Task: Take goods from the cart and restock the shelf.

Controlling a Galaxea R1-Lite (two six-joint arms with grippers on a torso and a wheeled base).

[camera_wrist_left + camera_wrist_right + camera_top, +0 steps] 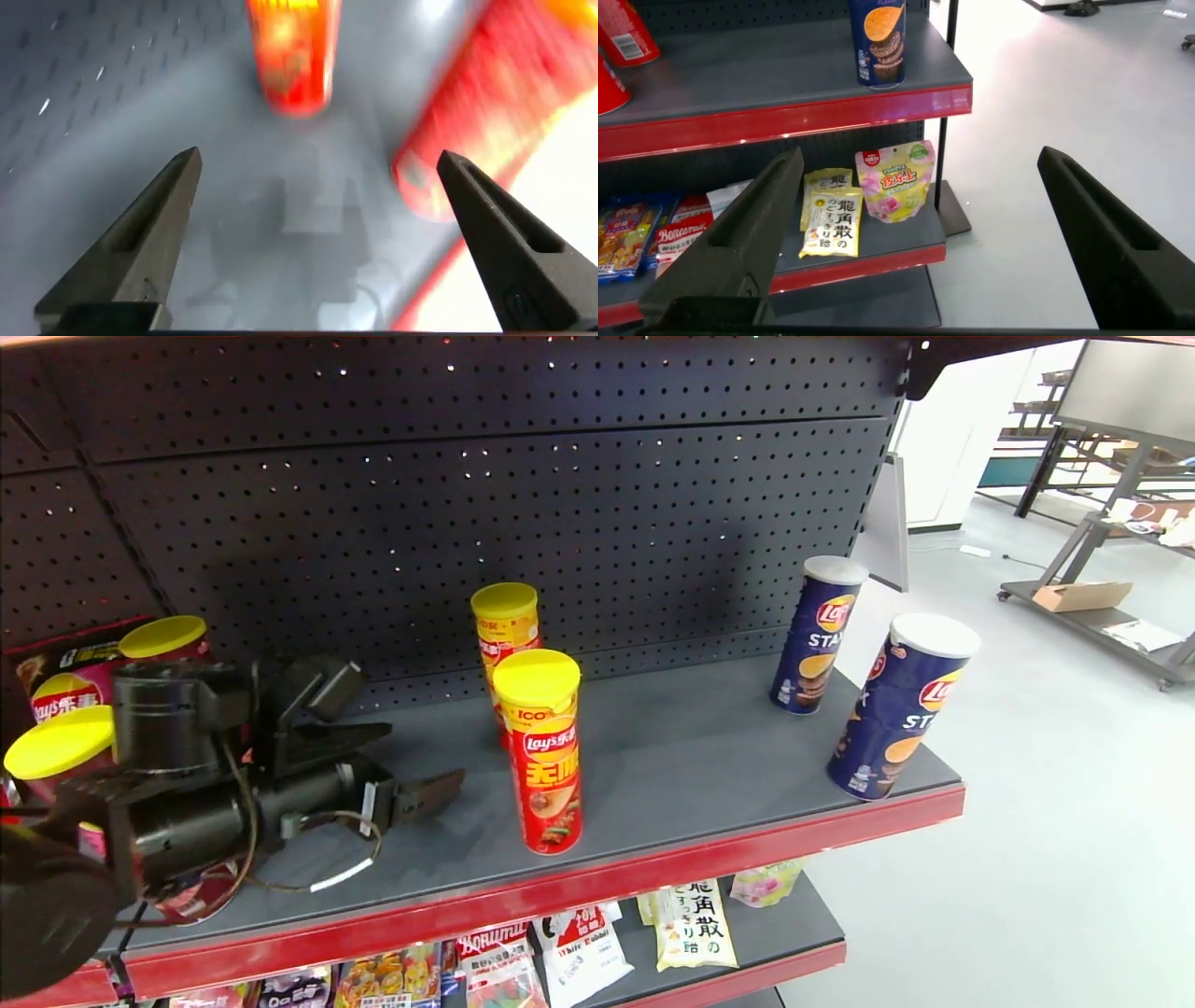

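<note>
**Inspector:** Status of the left gripper?

**Examiner:** The left gripper (425, 754) lies low over the left part of the grey metal shelf board with a red front lip (709, 775). Its fingers (140, 243) are spread wide with nothing between them.

**Inspector:** Where are the goods relative to those fingers?

**Examiner:** The front red cardboard crisp tube with a yellow lid (543, 756) stands upright near the front lip. It is just beyond the fingertips on the robot's right and apart from them. A second red tube with a yellow lid (507, 627) stands directly behind it, nearer the black perforated back panel (467, 504). In the left wrist view both are blurred, ahead of the fingers and untouched.

**Inspector:** Other stock?

**Examiner:** A dark blue crisp tube with a white lid (810, 639) stands toward the back. Another dark blue tube (898, 709) stands at the front right corner.

**Inspector:** Right gripper?

**Examiner:** The right gripper (922, 154) is wide apart and holds nothing. Past it, a yellow snack packet (833, 224) and a pink-and-green pouch (896, 182) lie on the lower shelf (920, 233).
</note>
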